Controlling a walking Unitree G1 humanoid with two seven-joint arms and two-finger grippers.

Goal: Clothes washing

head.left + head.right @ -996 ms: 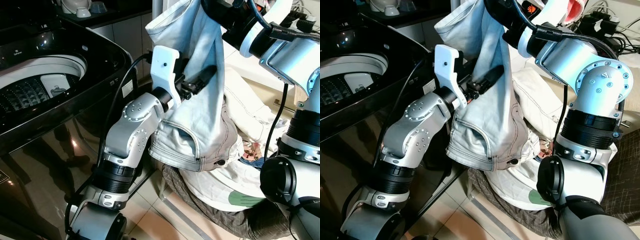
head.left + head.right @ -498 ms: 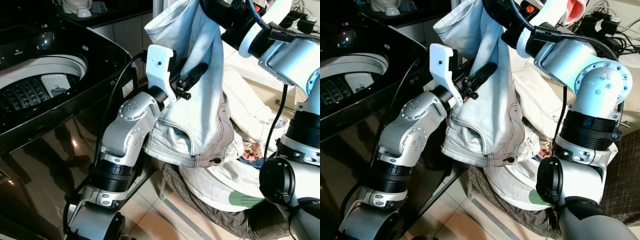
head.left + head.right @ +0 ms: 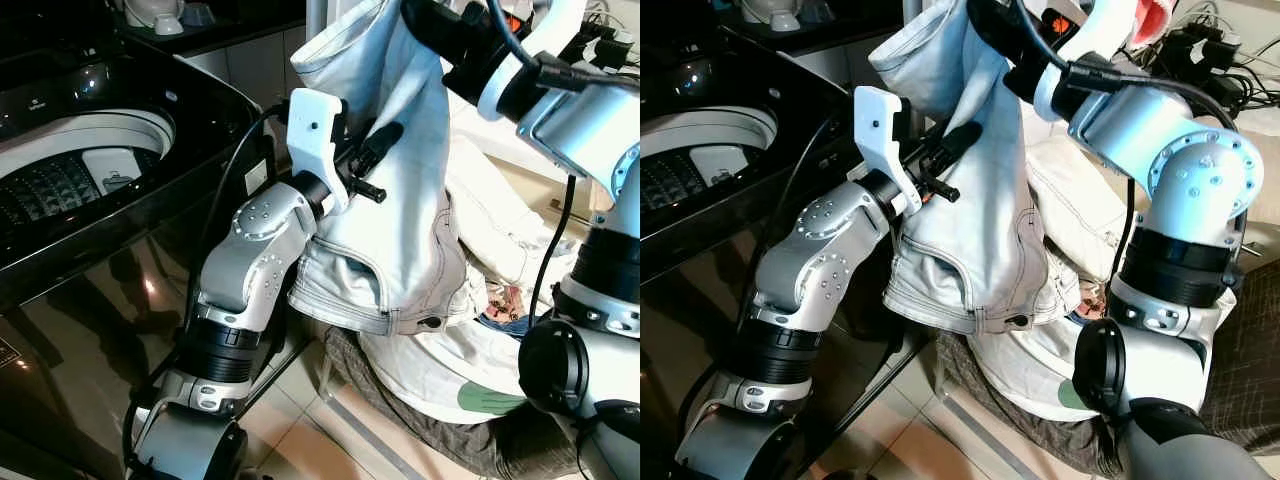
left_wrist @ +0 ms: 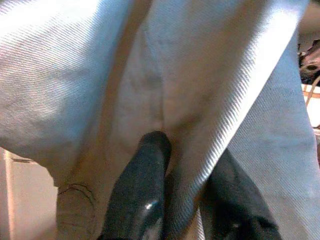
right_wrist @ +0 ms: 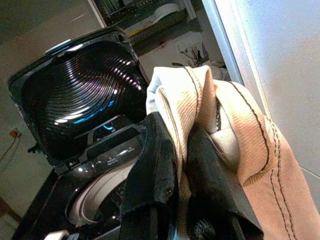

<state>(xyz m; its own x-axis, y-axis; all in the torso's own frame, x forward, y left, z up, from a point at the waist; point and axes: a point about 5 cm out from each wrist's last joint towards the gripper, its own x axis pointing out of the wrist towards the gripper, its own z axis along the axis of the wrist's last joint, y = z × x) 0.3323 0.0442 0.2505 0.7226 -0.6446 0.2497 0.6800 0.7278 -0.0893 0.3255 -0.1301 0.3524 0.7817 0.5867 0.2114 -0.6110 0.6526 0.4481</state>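
Note:
A pair of pale, washed-out jeans hangs in front of me, waistband down. My right gripper holds them high up by a leg end, shut on the fabric. My left gripper is at mid-height of the hanging leg, and its black fingers pinch a fold of the denim. To the left stands the black top-loading washing machine, its round drum opening uncovered and its lid raised.
Under the jeans lies a heap of laundry: a white garment with a green patch and a brown checked cloth. Pale floor tiles show between the machine and the heap. Cables and boxes sit at the back right.
My left gripper has shifted a little to the left. The right gripper has kept its hold at the top.

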